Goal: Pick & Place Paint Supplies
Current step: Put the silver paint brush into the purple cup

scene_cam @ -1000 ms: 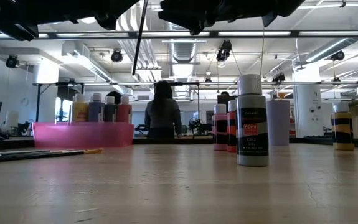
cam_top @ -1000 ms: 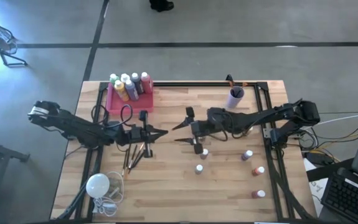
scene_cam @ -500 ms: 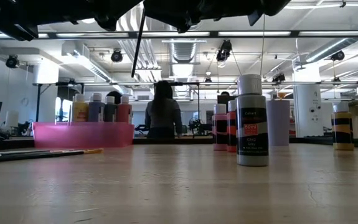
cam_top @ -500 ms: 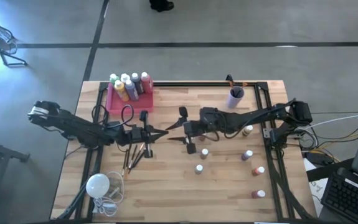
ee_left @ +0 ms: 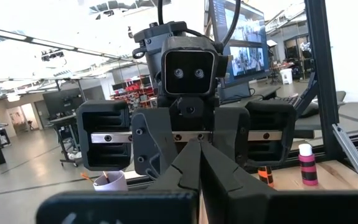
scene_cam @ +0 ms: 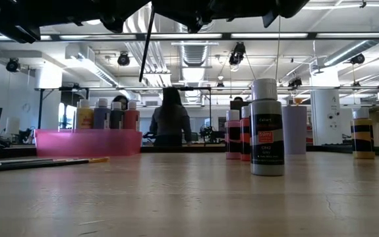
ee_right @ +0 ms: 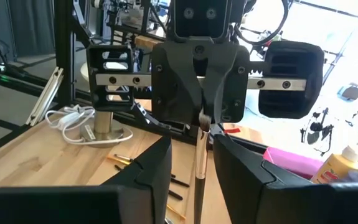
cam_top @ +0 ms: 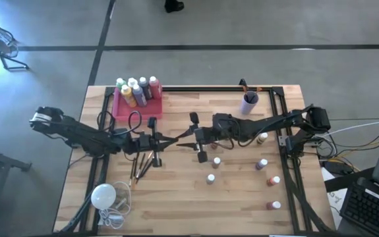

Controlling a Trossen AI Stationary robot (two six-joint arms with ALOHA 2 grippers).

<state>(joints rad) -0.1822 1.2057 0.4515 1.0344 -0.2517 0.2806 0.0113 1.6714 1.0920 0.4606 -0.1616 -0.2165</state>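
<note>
My left gripper [cam_top: 173, 139] hovers over the table's middle, shut on a thin dark paintbrush [ee_right: 198, 158] that hangs below it [scene_cam: 146, 43]. My right gripper [cam_top: 184, 140] faces it from the right, level and open. Its two fingers [ee_right: 160, 168] stand on either side of the brush's shaft with a gap on each side. More paintbrushes [cam_top: 143, 164] lie on the wood left of centre. Larger white-capped bottles [cam_top: 136, 91] stand in a pink tray [cam_top: 120, 112] at the far left. Several tiny bottles [cam_top: 211, 178] stand on the right half. My left gripper pinches the paintbrush by its upper end [ee_right: 202, 119] between its two fingertips, coming level from the table's left. The brush hangs below the fingers, slightly tilted, with its lower end clear of the table.
A white cup [cam_top: 249, 102] holding a brush stands at the far right. A white bulb with a cord [cam_top: 103, 195] lies at the near left corner. One tiny bottle [scene_cam: 266, 128] stands close to the low camera. A person stands far off in the room.
My right gripper has moved toward the table's left, up to my left gripper, so the hanging brush now stands between its fingers. Its fingers have drawn closer together. The left gripper and the brush have kept still.
</note>
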